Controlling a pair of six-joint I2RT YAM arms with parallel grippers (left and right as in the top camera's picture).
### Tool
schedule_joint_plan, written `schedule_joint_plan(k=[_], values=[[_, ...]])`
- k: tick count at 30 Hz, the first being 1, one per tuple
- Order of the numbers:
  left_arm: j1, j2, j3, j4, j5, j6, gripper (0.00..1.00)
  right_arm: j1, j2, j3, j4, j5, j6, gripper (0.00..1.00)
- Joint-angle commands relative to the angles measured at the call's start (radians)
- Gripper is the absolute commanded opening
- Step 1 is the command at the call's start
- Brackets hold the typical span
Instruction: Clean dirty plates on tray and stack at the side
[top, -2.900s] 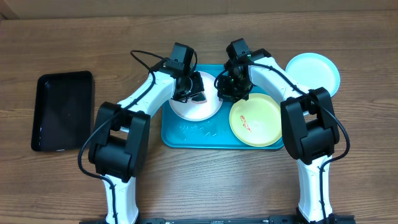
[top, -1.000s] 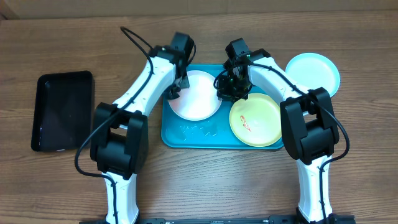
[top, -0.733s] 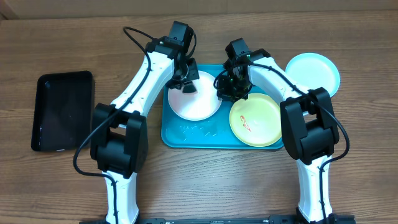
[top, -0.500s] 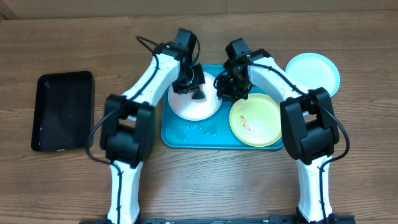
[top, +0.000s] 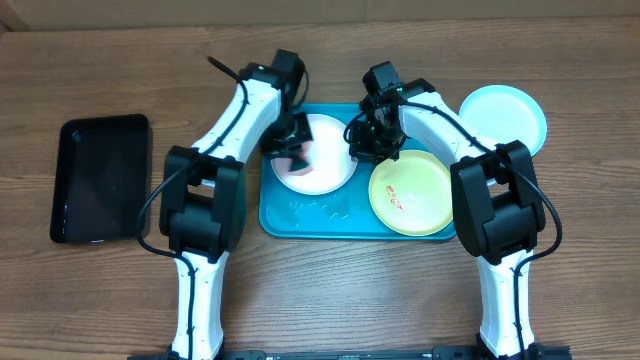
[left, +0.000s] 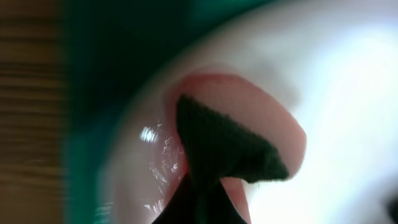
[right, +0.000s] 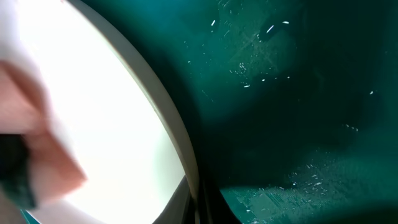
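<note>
Turquoise tray (top: 275, 225) at the middle of the worktop (top: 80, 300), toward its far edge. On the tray's left half, close to the far rim: white plate (top: 328, 168). On the right half, toward the near rim: yellow-green plate (top: 412, 192), small red smear near its middle. Off the tray, on the worktop just past the tray's far right corner: pale aqua plate (top: 505, 115). Near the worktop's left edge, well apart from everything else: small black tray (top: 100, 178).

Left jaws over the left side of the white plate, closed tight on a pink pad (left: 249, 106), with the pad pressed against the plate's surface and blurred in both views. Right jaws at the white plate's right rim, closed tight, pinching that rim just above the tray floor. Scattered droplets (right: 261, 56) on the tray floor beside the plate.
</note>
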Motion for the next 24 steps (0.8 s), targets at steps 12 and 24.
schedule_joint_plan(k=[12, 24], values=[[0.054, -0.024, 0.374, -0.264, -0.256, -0.093, 0.04, 0.01, -0.042, 0.044, -0.027, 0.063, -0.029, 0.04], [0.232, -0.191, 0.385, -0.345, -0.14, -0.001, 0.04, 0.255, -0.341, 0.047, -0.073, 0.863, -0.029, 0.04]])
